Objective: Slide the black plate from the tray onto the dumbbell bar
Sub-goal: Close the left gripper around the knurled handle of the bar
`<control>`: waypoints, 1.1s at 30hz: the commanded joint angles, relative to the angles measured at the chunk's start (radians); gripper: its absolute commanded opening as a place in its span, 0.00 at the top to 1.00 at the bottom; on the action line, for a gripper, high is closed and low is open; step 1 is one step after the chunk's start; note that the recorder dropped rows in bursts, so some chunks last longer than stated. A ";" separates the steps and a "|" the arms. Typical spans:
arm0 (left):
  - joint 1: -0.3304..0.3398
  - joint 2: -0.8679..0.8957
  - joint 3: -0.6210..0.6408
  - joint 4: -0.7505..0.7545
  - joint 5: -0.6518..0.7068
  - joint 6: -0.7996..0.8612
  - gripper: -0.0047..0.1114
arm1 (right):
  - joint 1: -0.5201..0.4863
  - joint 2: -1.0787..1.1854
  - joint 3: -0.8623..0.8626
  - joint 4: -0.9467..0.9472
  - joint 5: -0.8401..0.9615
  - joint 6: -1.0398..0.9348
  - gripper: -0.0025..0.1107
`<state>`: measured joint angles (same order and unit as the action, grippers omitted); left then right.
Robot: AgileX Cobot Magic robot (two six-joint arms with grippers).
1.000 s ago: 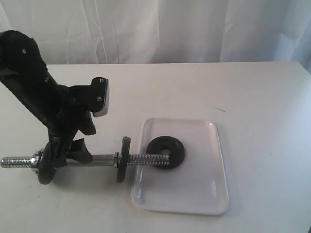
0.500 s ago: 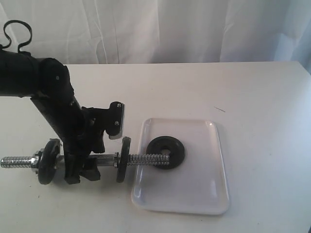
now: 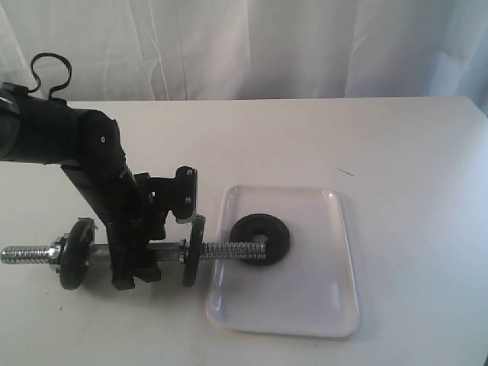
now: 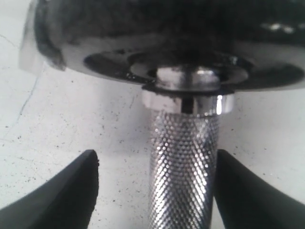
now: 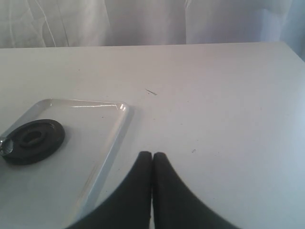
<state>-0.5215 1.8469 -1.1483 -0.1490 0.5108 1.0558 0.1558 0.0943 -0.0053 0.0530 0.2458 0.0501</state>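
The left arm has come down since a second ago: its wrist, then raised above the white table (image 3: pixel 396 152), is now low, and the left gripper (image 3: pixel 134 265) straddles the middle of the dumbbell bar (image 3: pixel 168 250). The bar, the tray (image 3: pixel 305 293) and the black plate (image 3: pixel 279 242) lie where they did. In the left wrist view the left gripper (image 4: pixel 155 191) is spread wide, one dark finger (image 4: pixel 66 195) on each side of the bar's knurled chrome grip (image 4: pixel 183 167), with bare table showing between that finger and the metal. The bar lies flat, its long axis running left to right in the exterior view; one threaded end points to the left edge, while the other crosses the tray's rim and reaches the plate's centre hole, though whether they touch cannot be told. The plate lies flat in the tray's far left part. The right gripper (image 5: pixel 152 160) hangs over bare table beside the tray (image 5: pixel 102 143), its fingers pressed together on nothing, with the plate (image 5: pixel 47 139) nearby. Counted: one tray, one loose plate, one bar, two upright black discs (image 3: pixel 75 258) on the bar, and two chrome nuts (image 3: pixel 55 255) beside them.
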 commanded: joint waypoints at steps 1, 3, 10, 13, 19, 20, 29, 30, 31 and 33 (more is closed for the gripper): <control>-0.002 -0.002 -0.005 -0.006 0.032 -0.012 0.36 | -0.006 -0.003 0.005 0.000 -0.015 -0.009 0.98; -0.002 -0.002 -0.005 -0.006 0.034 -0.012 0.36 | -0.006 -0.003 0.005 0.000 -0.015 -0.009 0.98; -0.002 -0.002 -0.005 0.003 0.032 -0.012 0.36 | -0.006 -0.003 0.005 0.000 -0.015 -0.009 0.98; -0.002 -0.002 -0.005 0.003 0.032 -0.014 0.36 | -0.006 -0.003 0.005 0.000 -0.015 -0.009 0.98; -0.002 -0.002 -0.005 0.003 0.032 -0.037 0.36 | -0.006 -0.003 0.005 0.000 -0.015 -0.009 0.98; -0.002 -0.002 -0.005 0.003 0.032 -0.043 0.36 | -0.006 -0.003 0.005 0.000 -0.015 -0.009 0.98; -0.002 0.057 -0.005 0.003 0.034 -0.069 0.36 | -0.006 -0.003 0.005 0.000 -0.015 -0.009 0.98; -0.002 0.059 -0.005 0.003 0.034 -0.069 0.36 | -0.006 -0.003 0.005 0.000 -0.015 -0.009 0.98; -0.002 0.062 -0.005 0.003 0.031 -0.069 0.36 | -0.006 -0.003 0.005 0.000 -0.015 -0.009 0.98; -0.002 0.065 -0.005 0.003 0.029 -0.069 0.37 | -0.006 -0.003 0.005 0.000 -0.015 -0.009 0.98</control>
<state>-0.5215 1.8910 -1.1569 -0.1401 0.5376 0.9950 0.1558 0.0943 -0.0053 0.0530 0.2458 0.0501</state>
